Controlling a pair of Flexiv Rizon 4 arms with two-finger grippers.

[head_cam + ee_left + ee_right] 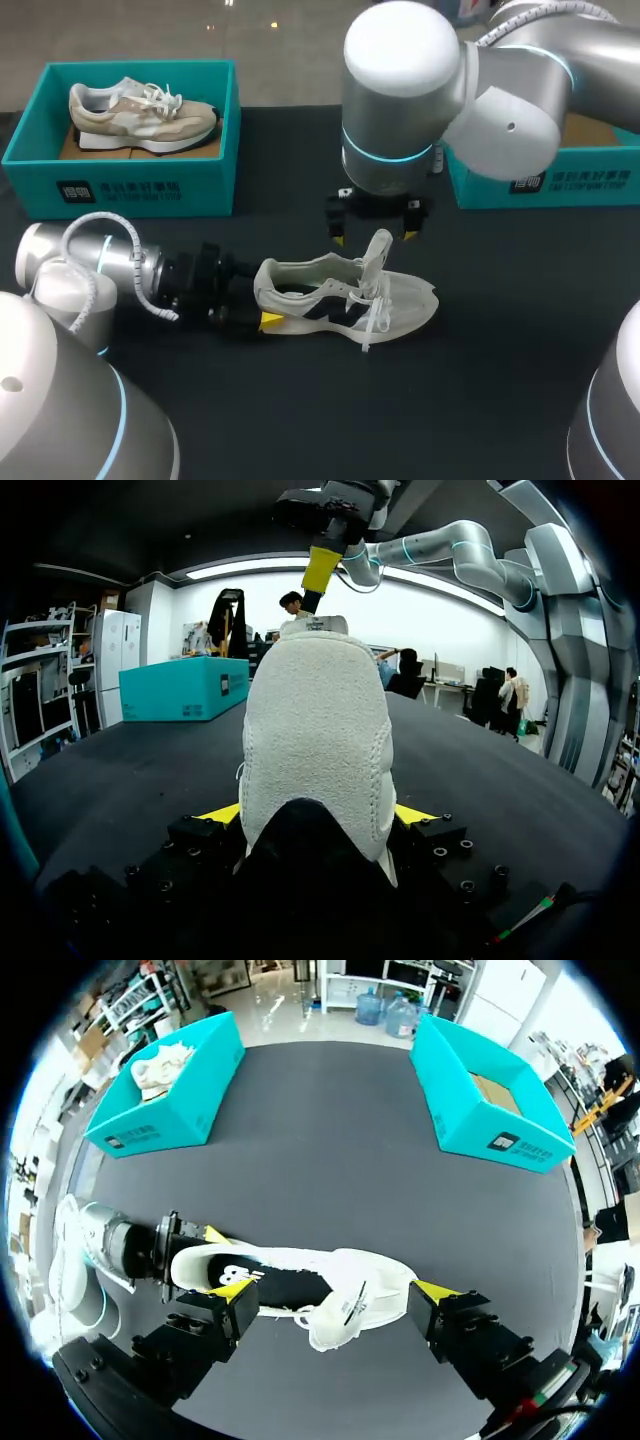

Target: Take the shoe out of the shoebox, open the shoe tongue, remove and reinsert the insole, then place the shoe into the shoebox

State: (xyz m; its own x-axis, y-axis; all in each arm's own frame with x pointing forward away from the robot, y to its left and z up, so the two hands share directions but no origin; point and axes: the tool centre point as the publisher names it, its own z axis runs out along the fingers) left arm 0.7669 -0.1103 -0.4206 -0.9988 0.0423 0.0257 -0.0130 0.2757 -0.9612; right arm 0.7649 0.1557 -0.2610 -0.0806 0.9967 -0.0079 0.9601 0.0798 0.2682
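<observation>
The white shoe (345,300) lies on its sole in the middle of the black table (480,400), toe to the right. The left gripper (316,815) clamps its heel from both sides, low at the shoe's left end. The right gripper (374,237) hangs just above the raised tongue (380,250), fingers spread wide and holding nothing. At the far right stands a teal shoebox (560,185). Another box (120,185) at the far left holds a beige shoe (140,118).
</observation>
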